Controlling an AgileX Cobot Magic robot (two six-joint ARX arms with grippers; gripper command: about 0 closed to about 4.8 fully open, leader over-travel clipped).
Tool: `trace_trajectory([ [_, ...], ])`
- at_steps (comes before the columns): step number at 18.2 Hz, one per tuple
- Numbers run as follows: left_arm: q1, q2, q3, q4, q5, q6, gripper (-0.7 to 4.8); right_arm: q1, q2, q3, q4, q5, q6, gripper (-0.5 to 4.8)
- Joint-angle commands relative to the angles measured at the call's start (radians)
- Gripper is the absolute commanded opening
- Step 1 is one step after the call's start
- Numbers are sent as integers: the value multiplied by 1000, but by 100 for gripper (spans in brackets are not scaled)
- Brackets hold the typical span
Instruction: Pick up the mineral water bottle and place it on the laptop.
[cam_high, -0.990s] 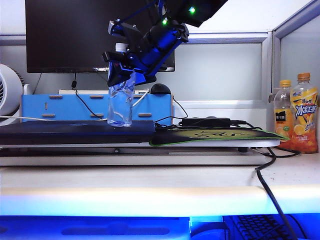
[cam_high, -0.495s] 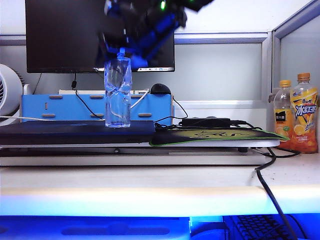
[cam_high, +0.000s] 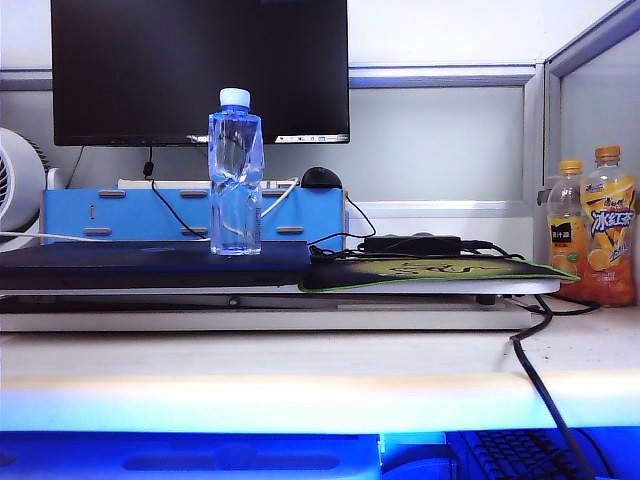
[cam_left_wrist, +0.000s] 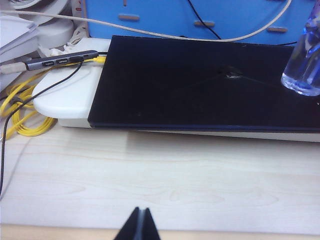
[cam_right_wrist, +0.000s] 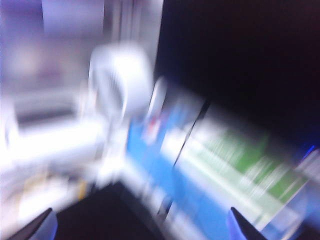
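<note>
The mineral water bottle (cam_high: 236, 175), clear and bluish with a white cap, stands upright on the right part of the closed dark laptop (cam_high: 150, 262), with nothing touching it. Neither arm shows in the exterior view. In the left wrist view the bottle's base (cam_left_wrist: 305, 65) rests on the laptop lid (cam_left_wrist: 200, 85), and my left gripper (cam_left_wrist: 141, 211) hovers shut over the pale wooden desk, well short of the laptop. The right wrist view is blurred by motion; my right gripper (cam_right_wrist: 140, 215) is open wide, its fingertips (cam_right_wrist: 40, 227) far apart with nothing between them.
A black monitor (cam_high: 200, 70) and a blue box (cam_high: 190, 215) stand behind the laptop. A green-edged mouse pad (cam_high: 430, 270) lies to its right, with two orange drink bottles (cam_high: 608, 225) at the far right. A white fan (cam_high: 15, 185) and yellow cables (cam_left_wrist: 25, 120) are at the left.
My right gripper has opened, let go of the bottle and risen out of the exterior view. The bottle stays upright on the laptop. The left arm has not moved.
</note>
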Motion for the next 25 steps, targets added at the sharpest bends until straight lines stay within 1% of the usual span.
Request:
trace_trajectory([
  [1, 0, -2, 0, -2, 3, 1, -2, 1, -196, 5, 45, 25, -3, 479],
  [3, 0, -2, 0, -2, 3, 2, -2, 1, -346, 5, 42, 105, -2, 479],
  [4, 0, -2, 0, -2, 3, 2, -2, 1, -404, 5, 32, 129, -2, 394],
  [5, 0, -2, 0, -2, 3, 2, -2, 1, -454, 5, 13, 146, -2, 248],
  [6, 0, -2, 0, -2, 3, 1, -2, 1, -530, 5, -30, 170, -3, 75],
  [8, 0, -2, 0, -2, 3, 2, -2, 1, -622, 5, -103, 172, -21, 71],
  [11, 0, -2, 0, -2, 3, 2, -2, 1, -736, 5, -210, 223, -90, 66],
  [13, 0, -2, 0, -2, 3, 2, -2, 1, -812, 5, -266, 230, -100, 62],
  [16, 0, -2, 0, -2, 3, 1, -2, 1, -923, 5, -316, 309, -101, 62],
  [18, 0, -2, 0, -2, 3, 2, -2, 1, -983, 5, -360, 358, -127, 62],
  [21, 0, -2, 0, -2, 3, 1, -2, 1, -1061, 5, -459, 463, -192, 62],
  [23, 0, -2, 0, -2, 3, 2, -2, 3, -1087, 3, -543, 508, -197, 62],
  [25, 0, -2, 0, -2, 3, 2, -2, 28, -1094, -17, -614, 557, -197, 62],
])
